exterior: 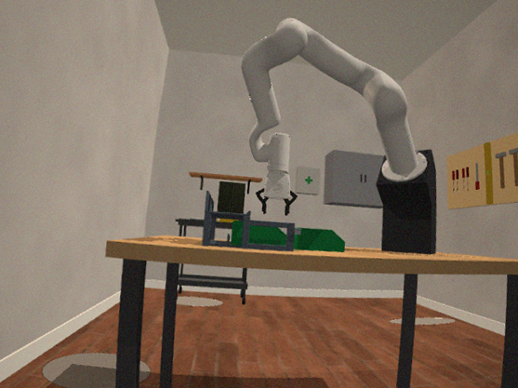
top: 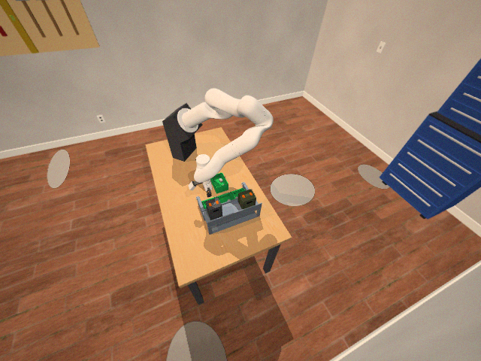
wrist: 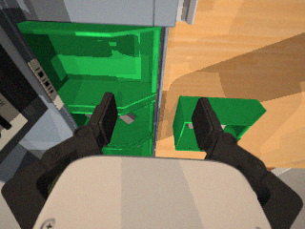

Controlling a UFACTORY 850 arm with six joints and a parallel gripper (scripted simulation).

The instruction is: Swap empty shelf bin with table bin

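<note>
A grey shelf (top: 229, 215) stands on the table. A green open bin (wrist: 95, 81) sits in it, its far end under the shelf's grey board (wrist: 119, 11). A small grey piece (wrist: 126, 118) lies inside this bin. A second green bin (wrist: 220, 120) stands on the table top just beside the shelf, and a pale piece (top: 219, 180) shows in it. My gripper (wrist: 155, 105) is open and empty. It hangs above the shelf's side wall, with one finger over each green bin. From the side, the gripper (exterior: 274, 208) is clear above the shelf (exterior: 245, 231).
Two dark bins (top: 213, 210) (top: 246, 198) holding orange parts stand in the shelf's other places. The arm's black base (top: 179, 131) is at the table's far end. The table's edge lies beyond the shelf.
</note>
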